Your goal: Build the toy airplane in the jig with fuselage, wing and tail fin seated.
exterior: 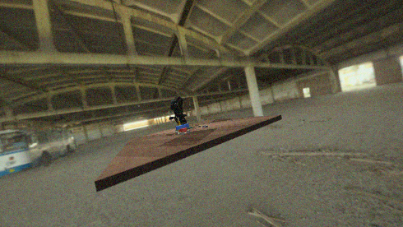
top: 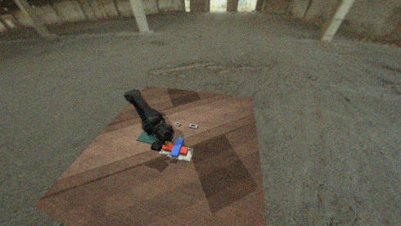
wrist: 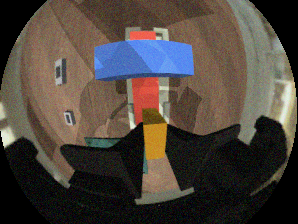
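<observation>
The red fuselage (top: 184, 150) (wrist: 145, 95) lies lengthwise in the pale cradle (top: 190, 155) (wrist: 164, 36). The blue wing (top: 177, 147) (exterior: 182, 127) (wrist: 144, 61) lies crosswise on top of the fuselage. My gripper (wrist: 150, 124) is shut on the orange-yellow tail fin (wrist: 156, 141) (top: 167, 143), which stands upright between the fingers at the near, tail end of the fuselage in the wrist view. Whether the fin's tab is in the tail socket is hidden. The tail end of the cradle is partly hidden by the fin and fingers.
Two small grey holders, a larger one (top: 193, 126) (wrist: 60, 71) and a smaller one (top: 177, 124) (wrist: 69, 118), lie to one side of the cradle. A teal mat (top: 145, 137) (wrist: 102, 142) lies beneath the arm. Dark shadows cross the wooden table top (top: 123, 184).
</observation>
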Motion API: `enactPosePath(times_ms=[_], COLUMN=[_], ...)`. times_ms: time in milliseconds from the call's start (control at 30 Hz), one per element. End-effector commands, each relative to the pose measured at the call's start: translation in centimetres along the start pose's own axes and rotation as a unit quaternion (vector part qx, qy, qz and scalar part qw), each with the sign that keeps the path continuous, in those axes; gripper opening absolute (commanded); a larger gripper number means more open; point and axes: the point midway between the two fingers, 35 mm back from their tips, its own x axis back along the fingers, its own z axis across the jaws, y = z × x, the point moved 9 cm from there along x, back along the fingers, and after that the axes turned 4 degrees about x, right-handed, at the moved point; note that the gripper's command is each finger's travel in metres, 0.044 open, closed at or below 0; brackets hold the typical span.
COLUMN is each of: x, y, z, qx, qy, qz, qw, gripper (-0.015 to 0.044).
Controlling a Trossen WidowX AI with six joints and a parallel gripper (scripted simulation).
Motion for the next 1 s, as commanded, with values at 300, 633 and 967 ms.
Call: enactPosePath(times_ms=[300,633,967], x=[-2.3,-2.2,-2.2], y=[-0.1,-0.1,-0.1], z=[0.0,0.0,0.0], qx=[0.002,0.001,0.001], qy=[-0.001,0.001,0.001], qz=[0.003,0.001,0.001], qw=[1.0,1.0,1.0], gripper=[0.0066,0.0058,0.0105])
